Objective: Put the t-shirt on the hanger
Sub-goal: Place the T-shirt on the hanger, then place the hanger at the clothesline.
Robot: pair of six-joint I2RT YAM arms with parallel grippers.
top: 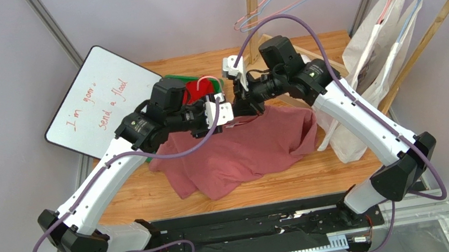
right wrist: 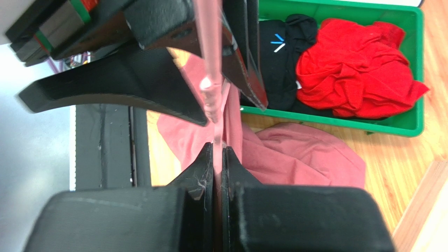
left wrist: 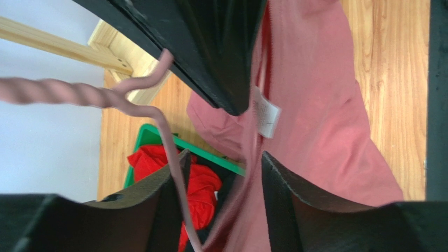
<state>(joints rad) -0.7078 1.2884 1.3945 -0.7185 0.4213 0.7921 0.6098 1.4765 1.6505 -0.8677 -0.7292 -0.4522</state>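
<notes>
From above, my left pincer (top: pixel 222 114) and right pincer (top: pixel 239 104) meet over the t-shirt (top: pixel 245 153), at its collar, while the rest lies heaped on the table (top: pixel 298 179). Left wrist: my fingers stand apart with collar cloth loose between them, I judge so the hanger (left wrist: pixel 52 92) can thread in. Right wrist: jaws pinched tight on the hanger's wire, steadying it. The green bin (right wrist: pixel 415 68) holds a red garment (right wrist: pixel 357 63) and a black garment (right wrist: pixel 284 47)

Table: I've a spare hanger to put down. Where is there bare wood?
Bare wood shows on the table along its near edge, between the t-shirt and the black base rail, and in a strip behind the green bin. The middle is crowded: left hand and right hand meet over the shirt.
</notes>
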